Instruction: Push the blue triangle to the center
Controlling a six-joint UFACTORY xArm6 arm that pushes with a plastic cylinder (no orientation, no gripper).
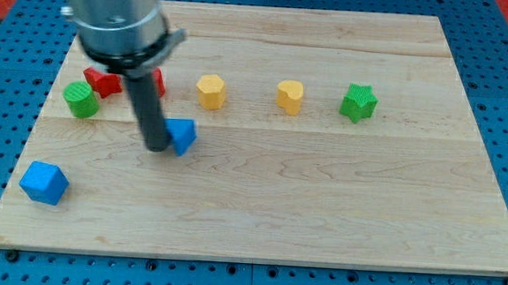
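The blue triangle (182, 135) is found on the left half of the wooden board (320, 217), slightly below mid-height and well short of the middle; my tip (156, 147) is set against its left side, touching or all but touching; no fingers are carried by the arm, only the plain rod, so nothing is pinched or spread. That placement is judged deliberate: with the tip on the side away from the centre, a push toward the view's right and slightly toward the top would carry the triangle inward.

A red block (103, 82) is partly hidden behind the arm near the top-left corner, and a second red piece (158, 82) shows just right of the rod; whether it is a separate block cannot be told; a green block (82, 99) lies just beside the first, toward the left edge; a blue cube (44, 183) sits near the bottom-left corner. In a row below the top edge are seen a yellow block (211, 91), a yellow heart (290, 96) and a green star (359, 103).

The stretch from the triangle to the middle is bare wood, and the lower half of the board is open to the bottom and right edges; the yellow block is the nearest neighbour, up and to the right, and would be brushed only if the push drifted too far toward the top edge; every edge is well apart from the intended path.
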